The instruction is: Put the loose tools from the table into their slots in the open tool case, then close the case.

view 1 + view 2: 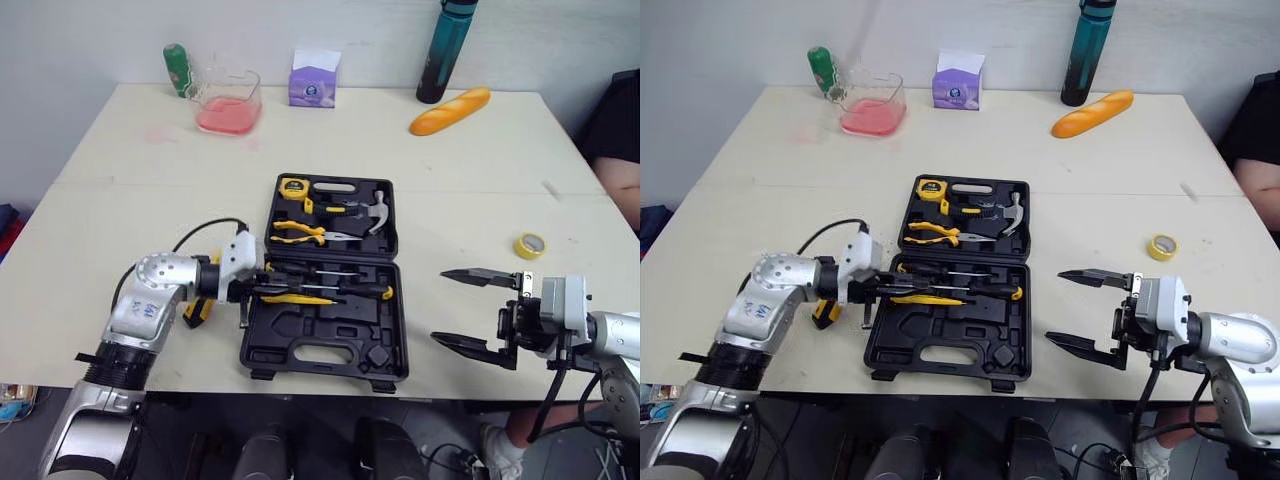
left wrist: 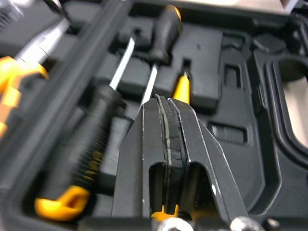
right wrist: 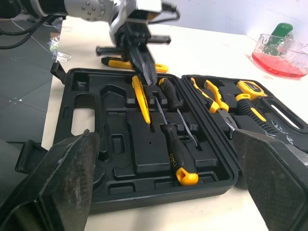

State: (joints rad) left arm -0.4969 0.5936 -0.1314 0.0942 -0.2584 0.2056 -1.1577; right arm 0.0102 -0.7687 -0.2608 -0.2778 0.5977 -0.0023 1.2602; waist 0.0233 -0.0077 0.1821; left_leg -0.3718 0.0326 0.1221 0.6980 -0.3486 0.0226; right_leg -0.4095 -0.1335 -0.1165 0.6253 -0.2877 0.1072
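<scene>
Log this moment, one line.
left pincer shut, at yellow tool in tool case | right pincer open, right of case | yellow-handled tool loose beside case's left edge | case open

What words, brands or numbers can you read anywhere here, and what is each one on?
"deli": on the black handle of the screwdriver lying in the tool case.
Too small to read: the print on the purple box.
Too small to read: the label on the green bottle.
Too small to read: the face of the tape measure.

A pale beige table point(image 1: 120, 210) stands against a plain light wall point(image 1: 90, 40), with a seam running across its top. Dark tiled floor point(image 3: 21, 91) lies beside it.
</scene>
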